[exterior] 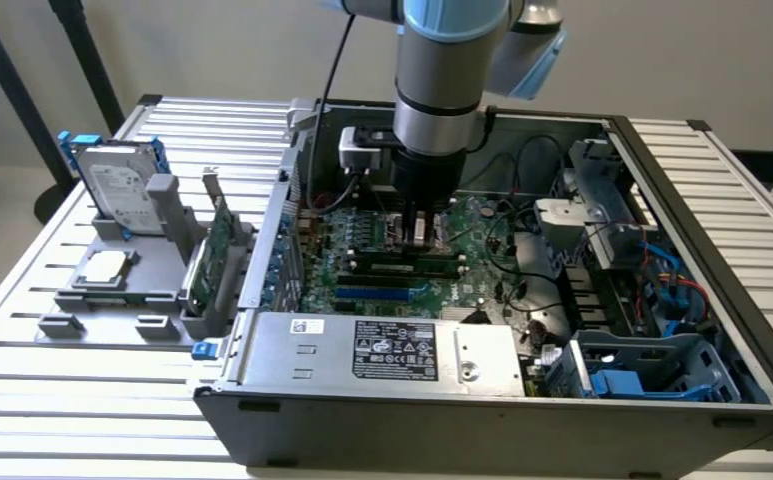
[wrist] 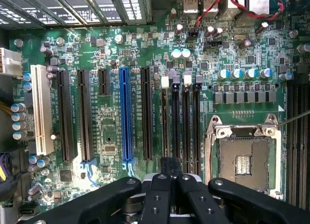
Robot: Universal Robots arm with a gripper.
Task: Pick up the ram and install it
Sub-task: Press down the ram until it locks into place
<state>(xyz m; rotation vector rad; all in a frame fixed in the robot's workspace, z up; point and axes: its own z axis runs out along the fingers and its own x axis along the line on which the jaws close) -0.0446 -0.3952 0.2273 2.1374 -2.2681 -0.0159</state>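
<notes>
Ram: we see the long thin green stick with black chips (exterior: 406,264) standing on its edge in a slot in the middle of the big green board (exterior: 359,232), inside the open grey computer box (exterior: 493,430).
Far on the exterior view's left: a silver hard drive with blue rails (exterior: 113,185) stands up in a grey plastic rack (exterior: 159,300) on the table of metal slats (exterior: 39,410).
Next to it: a small square silver chip (exterior: 103,265) lies flat on the rack.
Then: a tall green card with a metal edge (exterior: 222,248) stands in the rack, just beside the box wall.
Middle: the silver and blue robot arm (exterior: 446,70) reaches straight down into the box.
Claw: the black claw (exterior: 420,238) is pressed together, with its tips right over the ram. We cannot tell if they touch it.
Front of the box: a flat silver metal box with a black sticker (exterior: 373,345) sits near the ram.
Exterior view's right: a blue plastic cage (exterior: 640,380) sits in the corner.
Wrist view: the claw (wrist: 170,178) hangs over the dark thin slots, between a long blue slot (wrist: 126,115) and a square silver chip socket (wrist: 242,158). A long white slot (wrist: 41,108) sits well apart from it.
</notes>
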